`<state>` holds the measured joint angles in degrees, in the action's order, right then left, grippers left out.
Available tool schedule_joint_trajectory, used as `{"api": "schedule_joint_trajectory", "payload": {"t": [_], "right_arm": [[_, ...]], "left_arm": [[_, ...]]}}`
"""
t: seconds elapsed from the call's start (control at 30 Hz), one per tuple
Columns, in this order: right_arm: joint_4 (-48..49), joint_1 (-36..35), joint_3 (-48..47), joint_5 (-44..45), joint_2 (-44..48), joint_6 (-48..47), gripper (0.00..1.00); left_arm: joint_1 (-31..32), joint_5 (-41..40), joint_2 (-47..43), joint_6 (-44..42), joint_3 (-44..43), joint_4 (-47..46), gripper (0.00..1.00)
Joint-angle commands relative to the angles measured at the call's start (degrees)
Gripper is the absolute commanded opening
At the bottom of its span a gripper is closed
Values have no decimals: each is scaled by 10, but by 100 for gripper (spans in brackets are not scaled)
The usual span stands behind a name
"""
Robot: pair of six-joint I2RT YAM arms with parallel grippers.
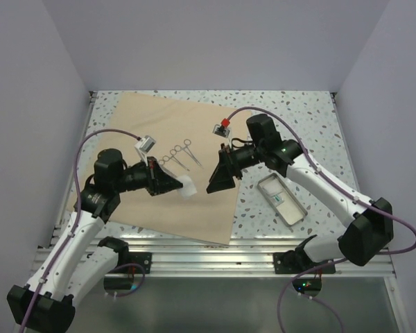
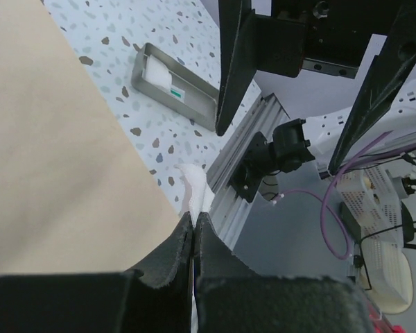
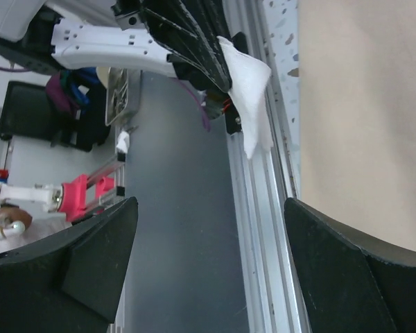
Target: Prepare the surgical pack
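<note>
under left hand (image 1: 181,185), surgical pack (image 1: 135,128)

Top view: the left arm (image 1: 90,201) covers the lower-left area of the surgical pack (image 1: 145,125). The ring-handled instruments (image 1: 180,154) lying on it are too small to identify. The contents of the metal tray (image 1: 292,211) are something white and a small item with a green label.

Left wrist view: the left gripper (image 2: 195,220) hides most of the white pad (image 2: 194,182).

Right wrist view: the right gripper (image 3: 210,208) is blurred, and the bottom edge cuts off both of its fingers (image 3: 90,263).
</note>
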<state>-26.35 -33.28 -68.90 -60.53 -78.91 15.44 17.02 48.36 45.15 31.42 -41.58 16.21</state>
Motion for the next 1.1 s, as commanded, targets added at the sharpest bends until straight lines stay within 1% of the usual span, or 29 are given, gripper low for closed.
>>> {"api": "schedule_joint_trajectory", "payload": {"t": [0.0,0.17,0.3,0.4,0.53,0.63,0.7,0.83,0.87,0.9,0.93,1.0,1.03,1.07], "right_arm": [[-10,-26,-34,-19,-18,-23,90],[-14,-58,-62,-6,-55,-29,87],[-5,-76,-76,8,-85,-28,79],[13,-85,-84,9,-107,-22,76],[19,-101,-101,4,-131,-18,75],[24,-112,-102,0,-138,-14,72],[29,-121,-98,-4,-141,-8,68],[38,-126,-78,-10,-140,-1,49],[42,-126,-73,-11,-136,6,39],[52,-126,-62,-9,-135,12,32],[53,-126,-57,-5,-133,15,15],[46,-127,-48,12,-136,17,0],[37,-126,-45,21,-136,18,0],[31,-126,-42,31,-136,16,0]], "left_arm": [[2,45,-20,19,14,9,0],[4,70,-29,23,19,8,0],[10,86,-26,25,19,5,0],[13,94,-26,25,19,7,0],[15,95,-20,26,19,8,0],[16,96,-13,31,19,-2,0],[16,94,-4,30,12,-6,0],[16,89,12,22,-6,-6,0],[16,89,16,22,-13,-6,0],[16,86,23,17,-16,-4,0],[16,82,27,14,-24,-1,0],[16,70,40,-6,-34,22,19],[16,57,45,-18,-50,38,29],[16,33,54,-28,-58,63,42]]}}
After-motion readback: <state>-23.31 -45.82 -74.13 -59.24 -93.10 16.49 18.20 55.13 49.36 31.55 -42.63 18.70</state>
